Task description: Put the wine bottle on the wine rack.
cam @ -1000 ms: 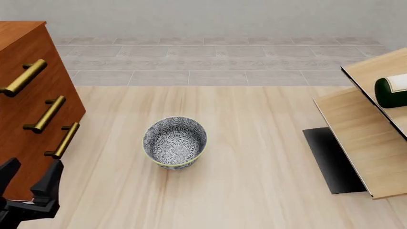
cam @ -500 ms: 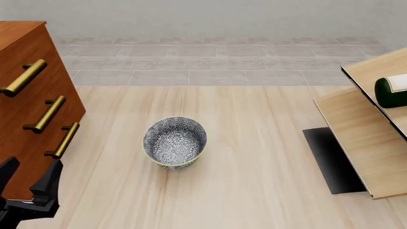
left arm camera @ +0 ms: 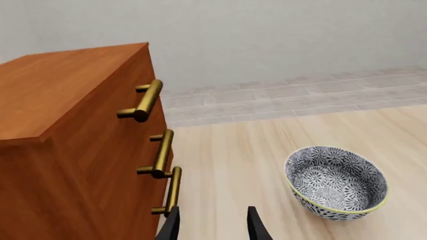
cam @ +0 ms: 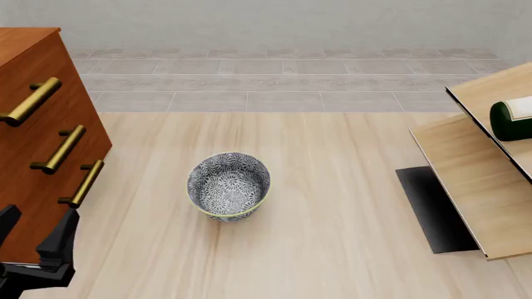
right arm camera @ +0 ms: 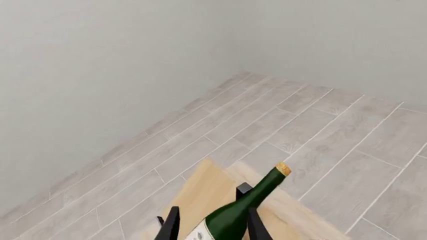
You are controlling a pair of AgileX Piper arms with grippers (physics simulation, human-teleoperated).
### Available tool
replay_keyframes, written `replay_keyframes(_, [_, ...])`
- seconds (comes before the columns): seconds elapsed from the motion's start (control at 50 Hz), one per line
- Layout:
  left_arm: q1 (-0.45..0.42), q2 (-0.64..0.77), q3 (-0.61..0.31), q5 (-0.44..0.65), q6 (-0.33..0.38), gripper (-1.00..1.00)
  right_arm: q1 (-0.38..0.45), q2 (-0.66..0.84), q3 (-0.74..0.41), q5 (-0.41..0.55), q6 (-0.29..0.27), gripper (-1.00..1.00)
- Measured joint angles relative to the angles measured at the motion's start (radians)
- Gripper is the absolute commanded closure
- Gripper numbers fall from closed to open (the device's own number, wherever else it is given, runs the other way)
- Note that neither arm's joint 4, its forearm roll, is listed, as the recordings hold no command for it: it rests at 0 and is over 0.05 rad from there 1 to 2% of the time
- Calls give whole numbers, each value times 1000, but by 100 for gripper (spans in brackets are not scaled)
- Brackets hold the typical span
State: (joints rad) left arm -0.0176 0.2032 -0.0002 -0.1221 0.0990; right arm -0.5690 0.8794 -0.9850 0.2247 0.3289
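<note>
The wine bottle [right arm camera: 239, 210], dark green with a tan cork and a white label, lies slanted on the light wood wine rack [right arm camera: 199, 197]. In the front view only its green end [cam: 507, 119] shows at the right edge, resting on the rack's [cam: 478, 184] upper panels. My right gripper [right arm camera: 212, 226] is open, with one finger on each side of the bottle's body; it is outside the front view. My left gripper [cam: 37, 223] is open and empty at the front left, beside the drawer cabinet, and also shows in the left wrist view [left arm camera: 213, 227].
A reddish-brown drawer cabinet [cam: 33, 134] with brass handles stands at the left. A grey patterned bowl [cam: 228, 185] sits mid-table and also shows in the left wrist view [left arm camera: 335, 182]. The rack's black base plate [cam: 428, 208] lies on the table at the right.
My left gripper has shifted slightly to the left. The bottle, rack and bowl have not moved.
</note>
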Motion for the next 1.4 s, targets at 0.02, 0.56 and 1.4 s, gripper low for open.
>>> replay_keyframes(0.02, [0,-3,0,2,1,-100,5,-6,4,1,-2,-100])
replay_keyframes(0.56, [-1,-37,0,12,24,-100,131,-125,99,19,-79,-100])
replay_keyframes(1.4, [-4,-47,-17,14,41,-100,299,-338,228,38,-182,-100])
